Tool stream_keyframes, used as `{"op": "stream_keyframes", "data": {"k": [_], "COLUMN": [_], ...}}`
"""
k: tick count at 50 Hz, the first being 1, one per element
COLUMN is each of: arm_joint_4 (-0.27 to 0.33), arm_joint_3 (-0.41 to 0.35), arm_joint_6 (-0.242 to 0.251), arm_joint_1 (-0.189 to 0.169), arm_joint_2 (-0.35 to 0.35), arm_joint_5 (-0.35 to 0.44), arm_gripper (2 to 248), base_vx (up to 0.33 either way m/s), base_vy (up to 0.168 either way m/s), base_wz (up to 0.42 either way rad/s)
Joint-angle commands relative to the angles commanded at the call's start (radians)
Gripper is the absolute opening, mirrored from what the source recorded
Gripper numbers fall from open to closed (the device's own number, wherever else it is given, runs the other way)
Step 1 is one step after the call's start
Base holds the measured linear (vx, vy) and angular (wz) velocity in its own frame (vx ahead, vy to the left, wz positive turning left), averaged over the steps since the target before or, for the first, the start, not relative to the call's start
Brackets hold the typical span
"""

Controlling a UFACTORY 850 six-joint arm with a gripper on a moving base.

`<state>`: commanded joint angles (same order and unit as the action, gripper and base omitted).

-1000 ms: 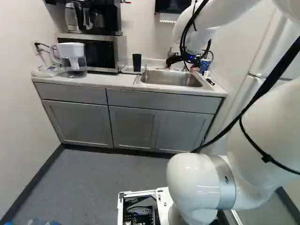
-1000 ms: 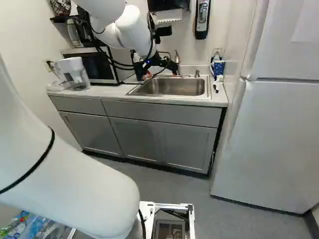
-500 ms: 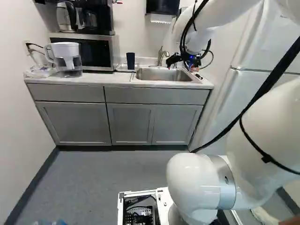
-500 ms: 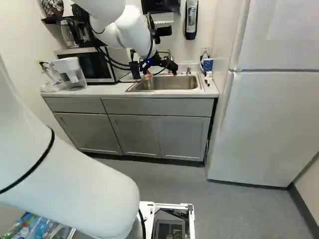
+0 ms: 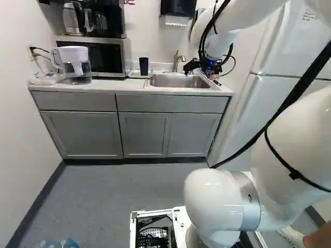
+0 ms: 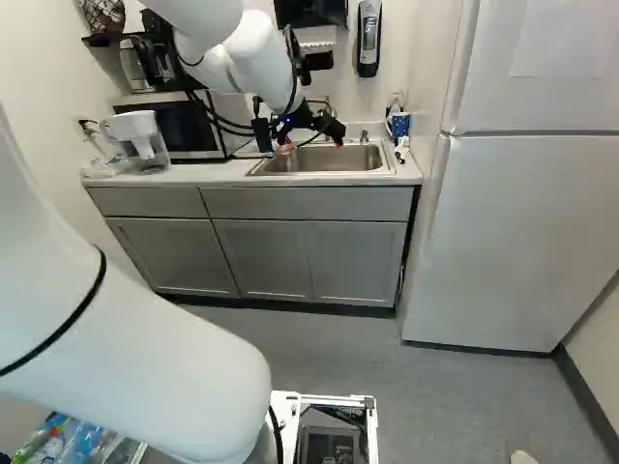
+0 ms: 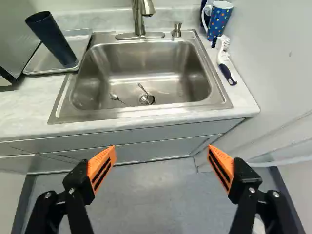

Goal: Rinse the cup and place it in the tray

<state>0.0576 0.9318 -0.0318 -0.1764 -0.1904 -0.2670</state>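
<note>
At the foot of both base views: the arm's lowest joint (image 5: 207, 235), beside an open white frame (image 5: 152, 213).
Left foot of the right base view: several plastic bottles (image 6: 73, 440).
Arm: white (image 5: 212, 199), reaching up and forward, black cables along it.
Gripper: raised toward the sink (image 6: 311, 141); in the wrist view its fingers stand wide apart, orange pads (image 7: 102, 165) facing each other.
Cabinets: gray fronts (image 5: 142, 137) under the pale counter (image 5: 121, 88).
Sink: steel basin (image 7: 141, 73) ahead of the fingers, two spoons (image 7: 117, 99) (image 7: 143, 88) lying near the drain (image 7: 147, 99).
Brush: white head, dark handle (image 7: 226, 70), on the counter beside the sink, on the refrigerator's side.
Cup: dark, tall, upright (image 7: 52, 39) in the shallow tray (image 7: 41, 62), between sink and microwave (image 5: 106, 56).
Faucet: behind the basin (image 7: 139, 19).
Mug: blue with colored dots, pale handle (image 7: 219, 22), near the sink's back corner, just past the brush.
Pitcher: white lid, clear body (image 5: 77, 59), left of the microwave in the left base view.
Refrigerator: white (image 6: 522, 222), right side of the right base view.
Wall: dark dispenser (image 5: 178, 6) above the sink, paper hanging from it.
</note>
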Motion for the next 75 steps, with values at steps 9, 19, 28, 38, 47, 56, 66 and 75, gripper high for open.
{"op": "stream_keyframes", "data": {"k": [9,19,28,38,47,56,66,75], "arm_joint_4": [0.000,0.000,-0.001,-0.002,-0.003,-0.005,-0.008,-0.011], "arm_joint_3": [0.000,-0.002,-0.010,-0.027,-0.050,-0.079,-0.120,-0.163], "arm_joint_6": [0.000,0.000,0.000,0.001,0.002,0.003,0.005,0.006], "arm_joint_1": [0.000,0.000,0.002,0.006,0.010,0.016,0.025,0.034], "arm_joint_2": [0.000,0.000,-0.001,-0.003,-0.005,-0.008,-0.013,-0.017], "arm_joint_5": [0.000,0.002,0.014,0.037,0.067,0.106,0.162,0.220], "arm_gripper": [247,247,247,247,247,247,247,247], "base_vx": [0.000,0.000,0.000,0.000,0.000,0.000,0.000,0.000], "base_vy": [0.000,0.000,0.000,0.000,0.000,0.000,0.000,0.000], "base_wz": [0.000,0.000,0.000,0.000,0.000,0.000,0.000,0.000]}}
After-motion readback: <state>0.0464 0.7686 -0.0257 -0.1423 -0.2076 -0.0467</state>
